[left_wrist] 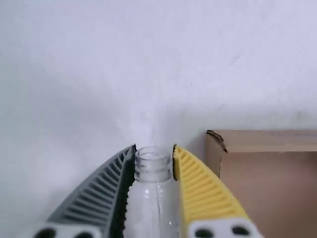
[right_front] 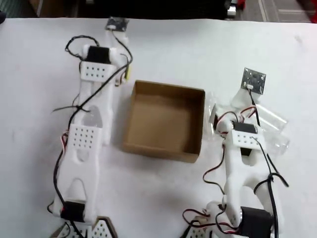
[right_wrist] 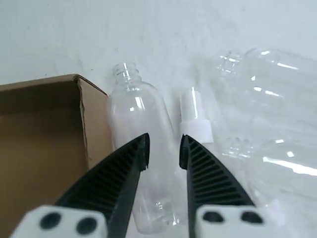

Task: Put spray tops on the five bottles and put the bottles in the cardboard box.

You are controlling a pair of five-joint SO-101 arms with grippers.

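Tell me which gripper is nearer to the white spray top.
Right. The right gripper is right next to the spray top; the left gripper, holding a bottle, is across the cardboard box.

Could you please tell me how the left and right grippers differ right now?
The left gripper has one grey and one yellow finger; the right gripper has two black ones. The left is shut on an uncapped clear bottle; the right is open and empty. Both have ribbed fingers.

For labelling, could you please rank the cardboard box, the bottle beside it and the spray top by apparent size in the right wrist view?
Largest to smallest: cardboard box (cut off by the frame), bottle, spray top.
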